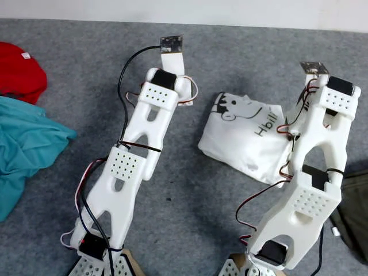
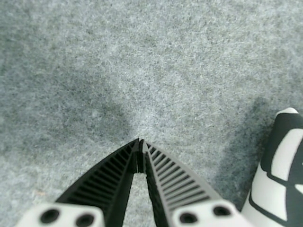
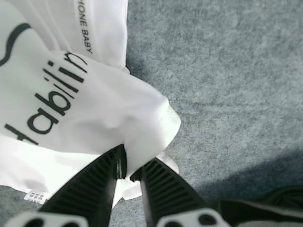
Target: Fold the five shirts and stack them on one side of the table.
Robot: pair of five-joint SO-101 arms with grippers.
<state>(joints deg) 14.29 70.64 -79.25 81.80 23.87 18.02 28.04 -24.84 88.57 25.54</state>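
The white shirt point(image 1: 244, 141) lay partly folded on the grey desk point(image 1: 190, 195), a little right of the middle, with black print on its upper side. The right end effector point(image 3: 131, 163) was at the shirt's right edge, and its fingers were almost closed on a fold of the white cloth. The left end effector point(image 2: 141, 144) was just beside the shirt's left edge, above bare desk, with its fingers fully closed and nothing between them. Well apart, at the left edge of the desk, a red shirt point(image 1: 17, 69) lay next to a teal shirt point(image 1: 26, 146), both unfolded. A dark garment point(image 1: 353, 210) lay at the right edge, near the right arm.
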